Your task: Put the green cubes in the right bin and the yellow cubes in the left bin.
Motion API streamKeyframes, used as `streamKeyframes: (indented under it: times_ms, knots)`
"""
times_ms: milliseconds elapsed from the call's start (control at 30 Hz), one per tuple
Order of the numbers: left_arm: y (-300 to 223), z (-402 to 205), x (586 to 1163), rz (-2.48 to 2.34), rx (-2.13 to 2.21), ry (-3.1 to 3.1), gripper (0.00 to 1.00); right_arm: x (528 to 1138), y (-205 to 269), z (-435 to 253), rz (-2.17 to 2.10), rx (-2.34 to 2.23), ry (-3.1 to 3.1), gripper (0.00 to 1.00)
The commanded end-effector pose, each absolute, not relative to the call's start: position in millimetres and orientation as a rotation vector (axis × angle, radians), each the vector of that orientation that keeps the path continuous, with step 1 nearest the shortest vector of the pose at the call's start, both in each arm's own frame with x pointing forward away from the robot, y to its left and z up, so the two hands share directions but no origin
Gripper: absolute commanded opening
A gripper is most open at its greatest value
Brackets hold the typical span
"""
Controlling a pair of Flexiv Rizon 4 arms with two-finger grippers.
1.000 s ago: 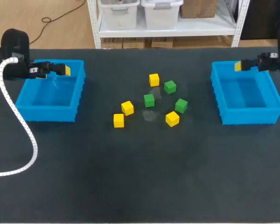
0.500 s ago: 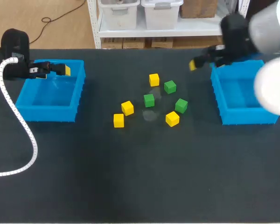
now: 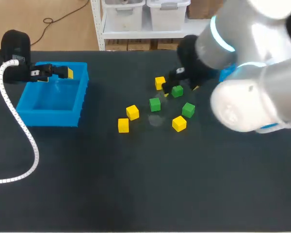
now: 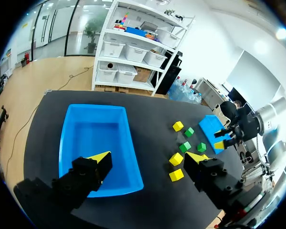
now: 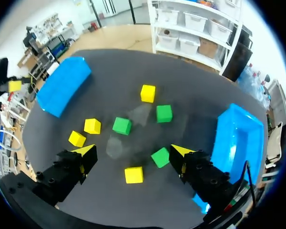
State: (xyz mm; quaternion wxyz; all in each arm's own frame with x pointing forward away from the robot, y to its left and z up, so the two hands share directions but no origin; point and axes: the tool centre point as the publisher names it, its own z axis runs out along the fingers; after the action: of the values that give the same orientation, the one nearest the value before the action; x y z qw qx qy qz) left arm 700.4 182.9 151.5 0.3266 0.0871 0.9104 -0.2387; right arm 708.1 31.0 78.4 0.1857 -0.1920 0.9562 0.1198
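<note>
Several yellow and green cubes lie loose mid-table, among them a yellow cube (image 3: 159,82), a green cube (image 3: 177,91), a green cube (image 3: 154,104) and a yellow cube (image 3: 123,125). My right gripper (image 5: 132,152) hangs open above this cluster, holding nothing, with a green cube (image 5: 160,157) and a yellow cube (image 5: 134,174) below its fingers. My right arm (image 3: 242,63) covers most of the right bin (image 5: 236,138). My left gripper (image 3: 58,73) stands open and empty over the far edge of the left bin (image 3: 53,94), which holds nothing.
The blue bins stand at the table's two ends. A white cable (image 3: 19,141) from my left arm loops over the table's left side. Open dark tabletop (image 3: 145,184) stretches in front of the cubes.
My right arm has swung left from above the right bin to above the cube cluster, gripper still open. The left arm and all cubes stayed where they were.
</note>
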Motion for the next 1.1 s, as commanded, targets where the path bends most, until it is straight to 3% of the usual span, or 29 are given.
streamKeyframes:
  times_ms: [33, 533, 1100]
  knots:
    - [184.5, 150.0, 699.8, -0.635, 0.232, 2.376, 1.00, 715.9, 50.2, 59.0, 0.177, -0.510, 2.742, 1.00]
    - [184.5, 150.0, 699.8, -0.635, 0.232, 2.376, 1.00, 715.2, 83.2, 22.5, 0.107, -0.563, 2.811, 1.00]
    - [184.5, 150.0, 699.8, -0.635, 0.232, 2.376, 1.00, 734.0, 83.6, -11.6, 0.021, -0.597, 2.830, 1.00]
